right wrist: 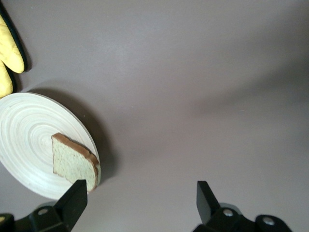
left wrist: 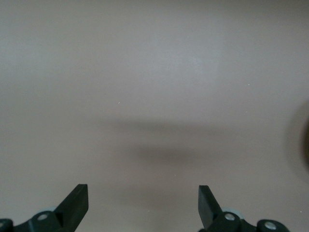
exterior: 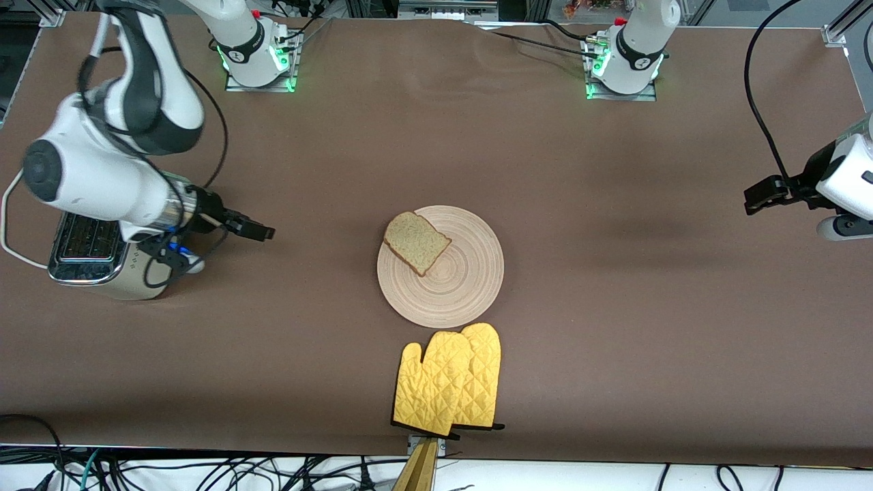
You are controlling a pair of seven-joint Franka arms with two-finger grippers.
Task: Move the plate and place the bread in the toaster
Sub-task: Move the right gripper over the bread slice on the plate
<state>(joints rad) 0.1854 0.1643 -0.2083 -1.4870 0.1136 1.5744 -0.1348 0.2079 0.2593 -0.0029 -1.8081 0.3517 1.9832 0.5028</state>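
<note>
The round pale plate (exterior: 467, 290) lies mid-table with the speckled bread (exterior: 417, 243) flat on the part of it toward the right arm's end. The cream toaster (exterior: 85, 252) stands at the right arm's end of the table, partly hidden by the right arm. My right gripper (exterior: 256, 230) hangs open and empty over bare table between toaster and plate. Its wrist view shows the plate (right wrist: 26, 128) and bread (right wrist: 72, 162) ahead of the gripper (right wrist: 141, 200). My left gripper (exterior: 760, 194) waits open over the left arm's end. Its wrist view shows only bare table around the gripper (left wrist: 143, 203).
A pair of yellow quilted oven mitts (exterior: 450, 382) lies just nearer to the front camera than the plate and shows as mitts (right wrist: 7, 53) in the right wrist view. A white cord (exterior: 13, 225) loops beside the toaster. A black cable (exterior: 757, 88) hangs by the left arm.
</note>
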